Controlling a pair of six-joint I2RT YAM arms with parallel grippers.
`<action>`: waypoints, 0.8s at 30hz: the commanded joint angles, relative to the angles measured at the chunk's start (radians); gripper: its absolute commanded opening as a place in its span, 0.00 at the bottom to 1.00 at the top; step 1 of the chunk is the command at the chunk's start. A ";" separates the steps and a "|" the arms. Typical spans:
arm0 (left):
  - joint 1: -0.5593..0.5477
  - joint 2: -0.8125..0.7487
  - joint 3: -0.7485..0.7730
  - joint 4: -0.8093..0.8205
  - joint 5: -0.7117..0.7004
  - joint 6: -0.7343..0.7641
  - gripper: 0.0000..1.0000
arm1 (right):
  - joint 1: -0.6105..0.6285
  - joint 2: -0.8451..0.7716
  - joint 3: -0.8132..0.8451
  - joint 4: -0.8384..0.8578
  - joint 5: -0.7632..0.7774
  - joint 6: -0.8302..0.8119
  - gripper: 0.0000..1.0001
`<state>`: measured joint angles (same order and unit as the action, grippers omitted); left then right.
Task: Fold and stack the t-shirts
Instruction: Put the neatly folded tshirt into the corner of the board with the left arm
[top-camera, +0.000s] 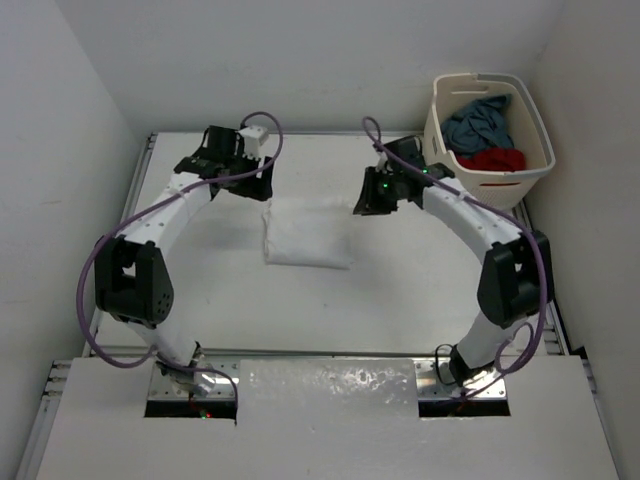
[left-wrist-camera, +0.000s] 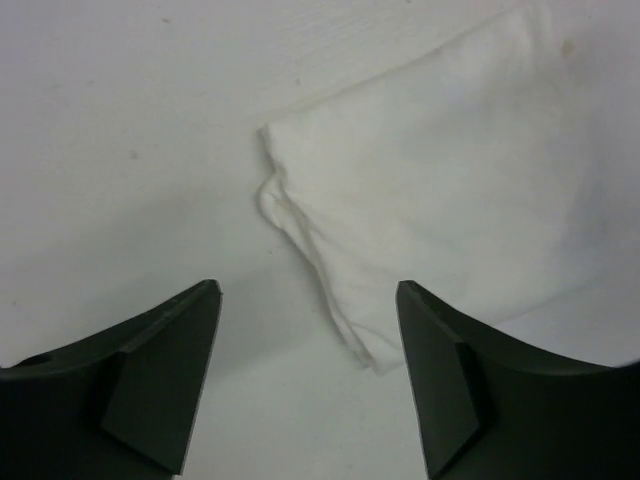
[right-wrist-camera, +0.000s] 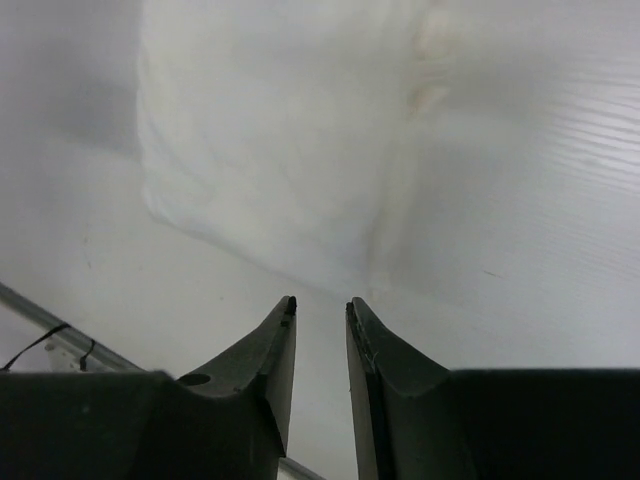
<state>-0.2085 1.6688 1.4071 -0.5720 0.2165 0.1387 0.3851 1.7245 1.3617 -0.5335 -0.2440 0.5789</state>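
Left gripper (left-wrist-camera: 305, 290) has jaws spread wide and empty, hovering over the far-left corner of the folded white cloth t-shirt (top-camera: 308, 232). Right gripper (right-wrist-camera: 320, 305) sits by the shirt's far-right corner, jaws parted by a narrow gap, nothing between them, not touching the cloth. One cream plastic laundry basket (top-camera: 440, 140) stands well apart, far-right of the white shirt, holding one crumpled slate blue-grey t-shirt (top-camera: 480, 125) and one bright red t-shirt (top-camera: 492, 160). Three shirts total.
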 joint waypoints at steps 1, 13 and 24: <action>0.037 -0.023 -0.002 -0.013 -0.085 -0.088 0.76 | -0.103 -0.048 -0.018 -0.172 0.046 -0.083 0.26; 0.034 0.230 -0.025 -0.005 0.121 -0.162 0.97 | -0.178 -0.028 -0.177 -0.079 0.074 -0.114 0.30; -0.045 0.387 -0.109 0.132 0.142 -0.246 0.57 | -0.180 -0.046 -0.302 -0.034 0.097 -0.105 0.29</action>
<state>-0.2413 1.9865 1.3254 -0.4866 0.3351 -0.0654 0.2054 1.7077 1.0683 -0.6033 -0.1627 0.4770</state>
